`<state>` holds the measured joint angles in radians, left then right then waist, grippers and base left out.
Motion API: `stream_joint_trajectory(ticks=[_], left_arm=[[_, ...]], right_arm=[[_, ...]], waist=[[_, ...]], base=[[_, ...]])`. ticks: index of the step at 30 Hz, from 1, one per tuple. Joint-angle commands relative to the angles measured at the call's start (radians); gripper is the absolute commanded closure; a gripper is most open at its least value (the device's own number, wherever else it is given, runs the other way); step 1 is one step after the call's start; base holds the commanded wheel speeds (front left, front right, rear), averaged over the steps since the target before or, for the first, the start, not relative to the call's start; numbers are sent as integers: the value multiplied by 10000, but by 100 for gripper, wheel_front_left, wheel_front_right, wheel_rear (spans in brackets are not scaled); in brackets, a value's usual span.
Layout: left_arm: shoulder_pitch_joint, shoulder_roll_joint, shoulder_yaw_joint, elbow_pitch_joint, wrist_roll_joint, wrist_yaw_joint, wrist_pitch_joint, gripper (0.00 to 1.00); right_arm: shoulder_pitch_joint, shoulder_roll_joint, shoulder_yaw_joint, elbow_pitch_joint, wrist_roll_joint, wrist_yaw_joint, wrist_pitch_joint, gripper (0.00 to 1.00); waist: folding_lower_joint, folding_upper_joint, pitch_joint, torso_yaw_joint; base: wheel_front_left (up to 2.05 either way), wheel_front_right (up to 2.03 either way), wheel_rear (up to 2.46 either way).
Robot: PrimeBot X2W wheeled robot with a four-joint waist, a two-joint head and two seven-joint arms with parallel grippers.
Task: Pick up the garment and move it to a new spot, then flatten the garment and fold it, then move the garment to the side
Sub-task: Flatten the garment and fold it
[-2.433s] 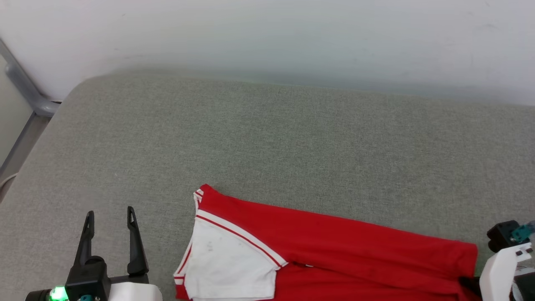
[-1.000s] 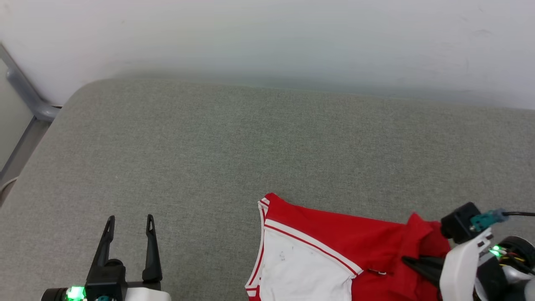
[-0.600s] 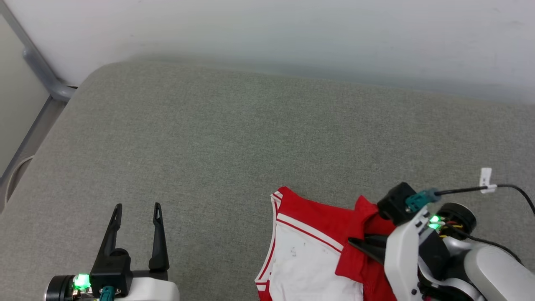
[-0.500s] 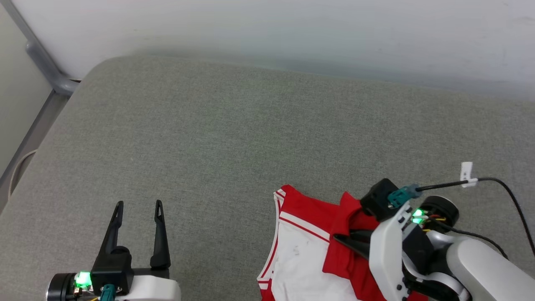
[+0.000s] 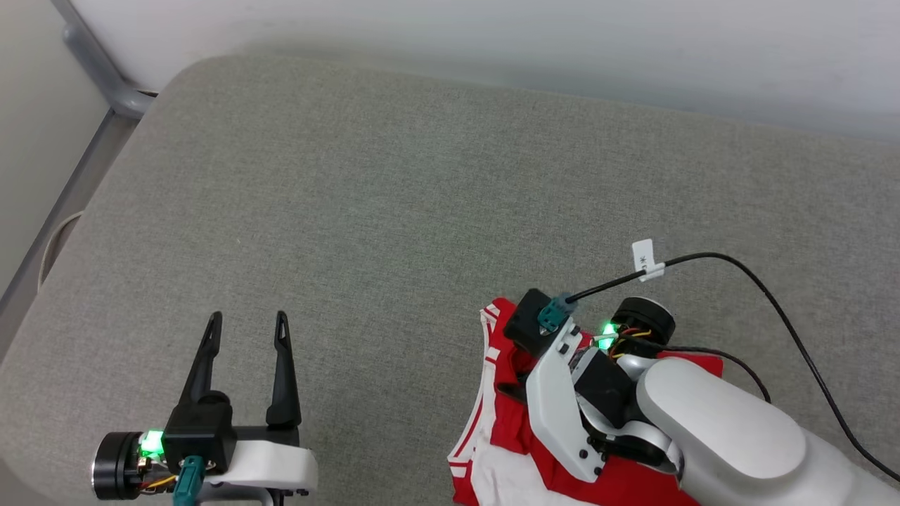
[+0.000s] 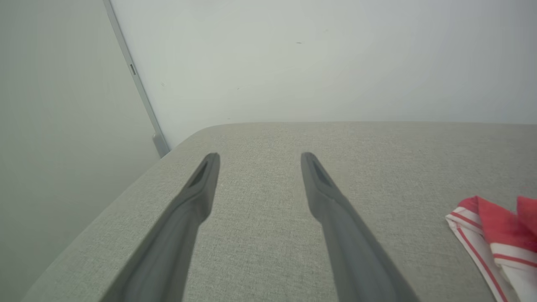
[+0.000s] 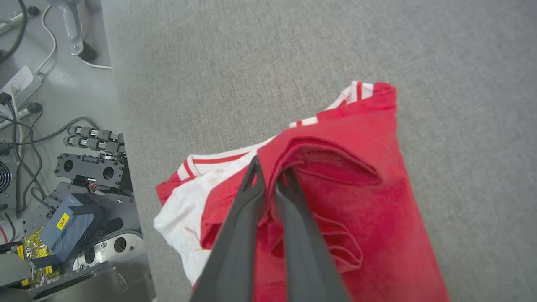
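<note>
The garment, a red shirt with a white sleeve and red-white striped trim, lies bunched at the near edge of the grey cushion. My right gripper is shut on a raised red fold of the garment, held over the white sleeve. In the head view the white wrist and forearm cover much of the cloth and hide most of the fingers. Well to the left, my left gripper hangs open over bare cushion with nothing between its fingers. Its wrist view shows the left gripper and a striped corner of the garment at the right.
The grey cushion runs back to a white wall, with a grey metal post at its far left corner. A black cable loops from my right wrist. Beyond the cushion's edge the floor holds cables and electronics.
My right gripper has drawn the garment's red edge leftward over the white sleeve, bunching the cloth. The head camera has also shifted. My left gripper stays open.
</note>
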<state>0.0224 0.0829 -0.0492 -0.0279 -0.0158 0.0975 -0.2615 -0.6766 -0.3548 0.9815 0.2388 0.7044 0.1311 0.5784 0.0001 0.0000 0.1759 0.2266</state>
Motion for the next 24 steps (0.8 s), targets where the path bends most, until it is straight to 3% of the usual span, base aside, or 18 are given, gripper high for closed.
stream_joint_trajectory(ticks=[1, 8, 13, 14, 15, 24], left_arm=[[-145, -39, 0, -14, 27, 2, -47, 0], [-277, -113, 43, 31, -8, 64, -47, 0], [-207, -125, 88, 92, 5, 55, -47, 0], [-164, -118, 89, 107, 17, 30, -47, 0], [-127, -102, 99, 123, 26, 6, -47, 0], [256, 32, 140, 140, 130, -76, -47, 0]], right_arm=[[-194, 30, 207, 197, -46, -10, 17, 100], [-449, 131, 1624, 1773, 274, -11, 19, 100], [-509, 182, 2066, 2270, 667, -11, -551, 100], [-542, 192, 2046, 2237, 787, -11, -763, 66], [-571, 167, 2001, 2168, 897, -14, -968, 1], [-213, -764, 1210, 546, 1272, -11, -2896, 0]], waist=[[-1, 0, 91, 71], [-1, 0, 272, 118], [-1, 0, 130, -8], [-1, 0, 71, -46], [-1, 0, 13, -80], [-1, 0, -642, -661]], base=[[0, 0, 0], [0, 0, 0], [0, 0, 0], [0, 0, 0], [0, 0, 0], [0, 0, 0]])
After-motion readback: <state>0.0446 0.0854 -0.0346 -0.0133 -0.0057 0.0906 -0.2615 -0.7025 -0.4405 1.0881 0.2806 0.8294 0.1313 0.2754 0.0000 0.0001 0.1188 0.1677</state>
